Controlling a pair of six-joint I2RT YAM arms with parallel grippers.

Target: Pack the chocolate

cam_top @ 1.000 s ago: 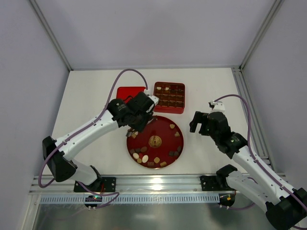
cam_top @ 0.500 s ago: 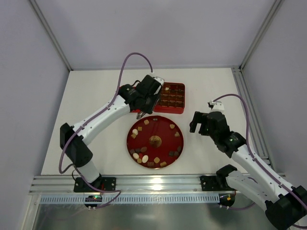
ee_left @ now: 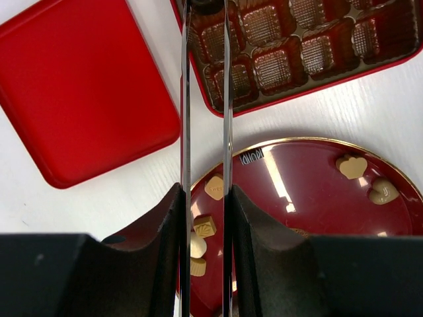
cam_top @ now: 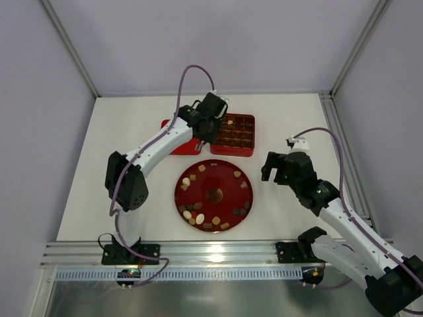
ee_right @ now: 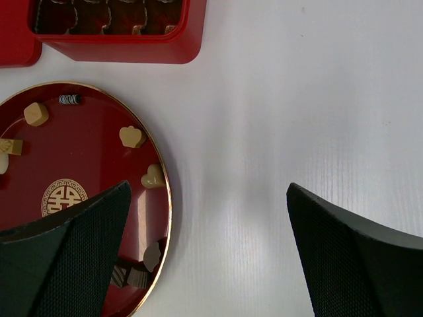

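My left gripper hangs over the left column of the square red box with a brown grid insert. Its two thin fingers are drawn close and parallel, pinching a small dark chocolate piece at their tips. My wrist view cuts the piece off at the top edge, so I cannot tell its shape. The compartments nearest the fingers show bare ribbed floors.

The flat red lid lies just beside the box at its 9 o'clock, with a strip of white table between them.

Most of the other chocolates sit on the round red gold-rimmed plate, at 6 o'clock from the box. There is a mixed dark, tan and cream cluster at the plate's 7 o'clock and tan pieces at 10 to 11 o'clock. A couple more sit at 1 to 2 o'clock and dark ones at 4 o'clock, all around the gold emblem in the middle.

My right gripper is spread as wide as it goes with nothing between its fingers. It hangs over bare table at the plate's 3 o'clock.
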